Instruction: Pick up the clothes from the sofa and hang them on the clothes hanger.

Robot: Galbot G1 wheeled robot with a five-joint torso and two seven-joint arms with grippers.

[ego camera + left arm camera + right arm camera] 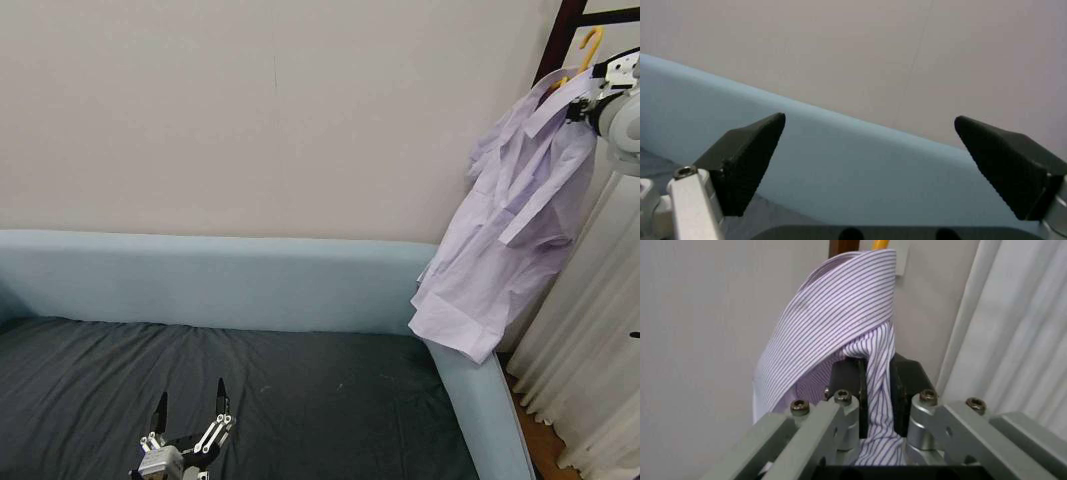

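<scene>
A lilac striped shirt (510, 230) hangs from a yellow hanger (590, 45) at the upper right, beside a dark wooden rack post (556, 40). My right gripper (585, 100) is up there, shut on the shirt near its collar. In the right wrist view the black fingers (848, 390) pinch a fold of the striped shirt (833, 320) under the yellow hanger (881, 244). My left gripper (190, 405) is low over the sofa's dark seat, open and empty. The left wrist view has its pads (750, 160) spread wide, facing the sofa back (860, 165).
The light blue sofa (220, 280) has a dark grey seat cushion (250, 410) and stands against a plain wall. White curtains (590, 340) hang at the right, behind the shirt. The shirt's hem drapes over the sofa's right arm (480, 400).
</scene>
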